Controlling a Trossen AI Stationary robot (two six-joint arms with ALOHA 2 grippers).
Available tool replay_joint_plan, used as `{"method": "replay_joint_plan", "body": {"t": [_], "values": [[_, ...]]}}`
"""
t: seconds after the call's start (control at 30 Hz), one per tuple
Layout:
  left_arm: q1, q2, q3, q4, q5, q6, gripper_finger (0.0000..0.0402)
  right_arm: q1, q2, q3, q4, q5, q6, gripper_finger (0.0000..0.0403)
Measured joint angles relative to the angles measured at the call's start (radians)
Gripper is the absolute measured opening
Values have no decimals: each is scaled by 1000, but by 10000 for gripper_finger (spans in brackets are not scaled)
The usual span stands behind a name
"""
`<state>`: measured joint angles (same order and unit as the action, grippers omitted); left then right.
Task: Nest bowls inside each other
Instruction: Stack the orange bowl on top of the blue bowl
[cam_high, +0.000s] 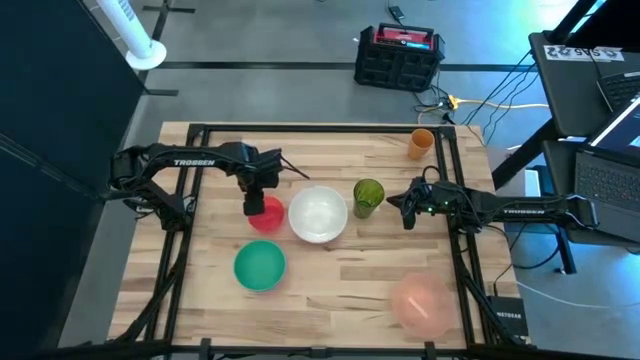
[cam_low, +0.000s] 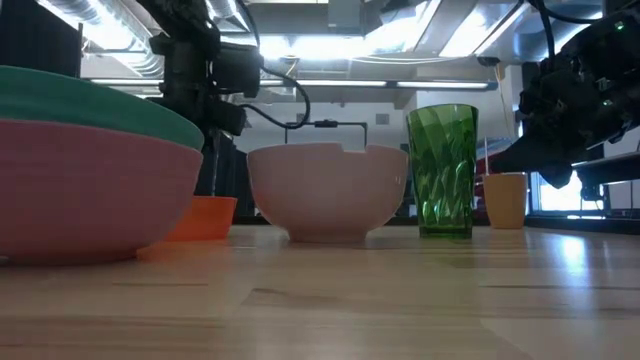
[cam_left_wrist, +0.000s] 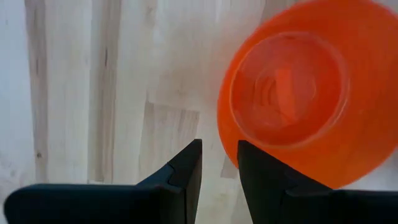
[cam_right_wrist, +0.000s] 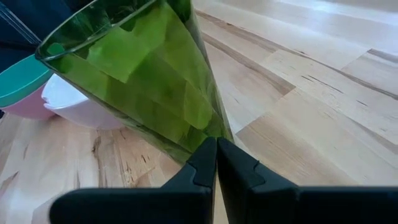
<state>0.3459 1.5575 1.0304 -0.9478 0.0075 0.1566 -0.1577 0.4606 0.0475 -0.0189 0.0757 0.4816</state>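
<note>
A small red bowl (cam_high: 268, 218) sits upright on the table, left of the large white bowl (cam_high: 318, 215). My left gripper (cam_left_wrist: 219, 165) points down over the red bowl's left rim, open, one finger over the inside and one outside. The teal green bowl (cam_high: 260, 265) lies nested in a pink bowl (cam_low: 90, 190) nearer the front edge. A pale salmon bowl (cam_high: 422, 303) rests at the front right. My right gripper (cam_high: 407, 205) waits shut, just right of the tall green cup (cam_high: 368, 197). My left gripper straddles the red bowl's rim (cam_left_wrist: 225, 146) from above, fingers pointing down, one finger (cam_left_wrist: 267, 180) over the bowl's inside and the other outside it. Whether either finger touches the rim, I cannot tell. The bowl stands with its base on the table.
A small orange cup (cam_high: 421, 143) stands at the far right corner. Black frame rails (cam_high: 300, 130) run along the table's far, left and right sides. Bare wood lies between the teal bowl and the salmon bowl.
</note>
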Motion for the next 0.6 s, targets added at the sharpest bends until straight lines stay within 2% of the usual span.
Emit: {"method": "replay_joint_plan", "body": {"t": [0.33,0.6], "values": [[-1,3,-9,26,5,-71,86,0,0,0,0,1,0,0],[-16,66,-8,46,15,-71,85,0,0,0,0,1,0,0]]}}
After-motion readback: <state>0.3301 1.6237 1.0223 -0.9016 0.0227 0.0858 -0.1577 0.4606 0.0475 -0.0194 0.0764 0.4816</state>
